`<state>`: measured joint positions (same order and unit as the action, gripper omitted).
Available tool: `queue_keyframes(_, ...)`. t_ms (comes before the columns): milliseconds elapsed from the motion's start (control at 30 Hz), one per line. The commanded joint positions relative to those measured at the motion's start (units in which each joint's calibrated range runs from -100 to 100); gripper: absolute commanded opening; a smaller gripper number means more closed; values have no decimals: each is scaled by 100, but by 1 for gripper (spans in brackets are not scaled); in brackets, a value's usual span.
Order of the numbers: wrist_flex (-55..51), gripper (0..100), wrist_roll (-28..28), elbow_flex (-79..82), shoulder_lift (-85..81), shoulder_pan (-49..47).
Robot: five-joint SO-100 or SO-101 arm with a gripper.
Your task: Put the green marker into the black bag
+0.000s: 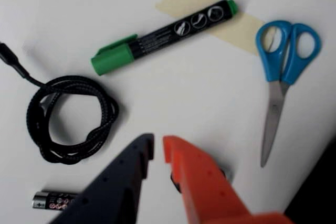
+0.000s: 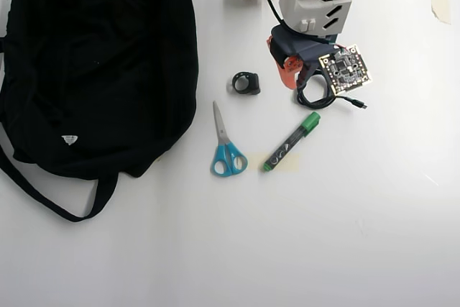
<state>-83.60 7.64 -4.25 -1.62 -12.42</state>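
Note:
The green marker lies flat on the white table, its dark barrel partly over a strip of beige tape; it also shows in the overhead view. My gripper, one black and one orange finger, hangs above the table short of the marker, its tips almost touching and holding nothing. In the overhead view the gripper sits close to the arm base, above the marker. The black bag lies at the left in the overhead view, far from the gripper, with its strap trailing below. The bag's edge is in the wrist view.
Blue-handled scissors lie beside the marker, between it and the bag in the overhead view. A coiled black cable and a small battery lie near the gripper. A small black ring-like object sits left of the gripper.

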Motion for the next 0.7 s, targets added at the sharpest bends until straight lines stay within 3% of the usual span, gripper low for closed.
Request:
queue_keyframes(0, 177, 2, 33, -249, -70, -37)
queue_keyframes(267, 358, 2, -93, -204, -70, -82)
queue_keyframes(533, 642, 3, -1934, -177, -62, -292)
queue_keyframes(667, 608, 4, -2133, -168, -54, -292)
